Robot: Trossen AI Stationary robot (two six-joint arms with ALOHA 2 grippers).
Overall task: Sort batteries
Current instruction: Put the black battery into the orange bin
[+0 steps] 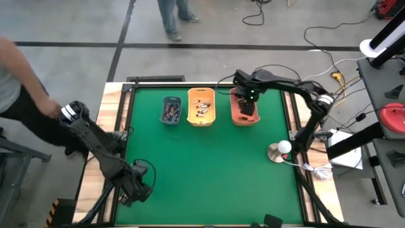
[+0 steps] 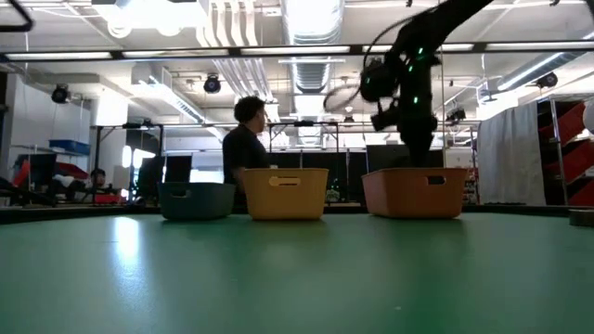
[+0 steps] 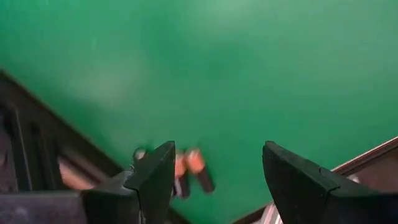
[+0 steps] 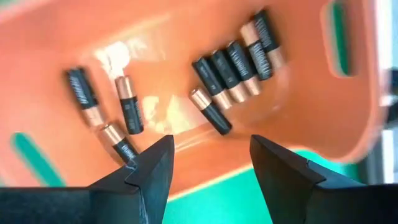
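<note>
Three bins stand in a row at the far side of the green mat: grey-blue (image 1: 171, 110), yellow-orange (image 1: 201, 106) and orange (image 1: 243, 109). My right gripper (image 4: 211, 155) hangs open over the orange bin (image 4: 186, 56), pointing down, with nothing between its fingers. Several black-and-copper batteries (image 4: 233, 62) lie on that bin's floor. My left gripper (image 3: 214, 171) is at the mat's near left corner (image 1: 136, 183), open and pointing down. Two or three batteries (image 3: 193, 171) lie on the mat below it, beside one finger (image 3: 155, 180).
A wooden frame (image 1: 116, 126) and a dark rail border the mat. A person (image 1: 16, 95) stands at the table's left side, close to my left arm. A white ball on a round base (image 1: 281, 150) sits at the mat's right edge. Another person (image 2: 246, 139) shows behind the bins.
</note>
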